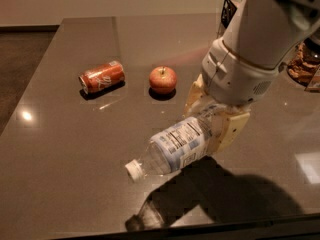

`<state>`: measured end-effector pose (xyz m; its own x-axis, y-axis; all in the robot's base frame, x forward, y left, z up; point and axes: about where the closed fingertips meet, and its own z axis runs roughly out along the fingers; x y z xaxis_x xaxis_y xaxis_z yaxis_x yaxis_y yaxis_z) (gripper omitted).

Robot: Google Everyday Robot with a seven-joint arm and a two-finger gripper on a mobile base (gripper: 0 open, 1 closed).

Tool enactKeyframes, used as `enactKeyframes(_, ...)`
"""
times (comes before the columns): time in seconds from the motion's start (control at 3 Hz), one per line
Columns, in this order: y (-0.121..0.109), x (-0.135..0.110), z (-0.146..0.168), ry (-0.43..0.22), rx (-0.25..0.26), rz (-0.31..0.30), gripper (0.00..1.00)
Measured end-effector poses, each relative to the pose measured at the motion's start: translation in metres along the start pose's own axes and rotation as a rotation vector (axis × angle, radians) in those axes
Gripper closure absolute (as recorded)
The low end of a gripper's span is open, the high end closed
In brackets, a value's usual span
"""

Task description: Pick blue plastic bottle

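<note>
The blue plastic bottle (175, 146) is clear with a white cap and a pale blue-and-white label. It hangs tilted above the dark table (60, 149), cap end down and to the left, its shadow and reflection below it. My gripper (216, 119) is shut on the bottle's base end, its cream fingers (230, 131) on either side. The white arm rises from it to the upper right.
An orange-red soda can (101, 76) lies on its side at the left. A red apple (163, 80) stands near the middle. A jar of snacks and a dark rack (229, 9) are at the right edge. The table's front edge runs along the bottom.
</note>
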<state>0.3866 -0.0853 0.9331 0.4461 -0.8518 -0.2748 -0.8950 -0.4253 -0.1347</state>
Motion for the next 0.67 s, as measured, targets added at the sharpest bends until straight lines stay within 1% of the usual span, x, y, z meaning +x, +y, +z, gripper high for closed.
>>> enactKeyframes(0.33,-0.007,-0.007,-0.013,-0.029,0.010,-0.021,1.00)
enactKeyframes(0.67,-0.017,-0.009,-0.022,-0.080,0.002,-0.021,1.00)
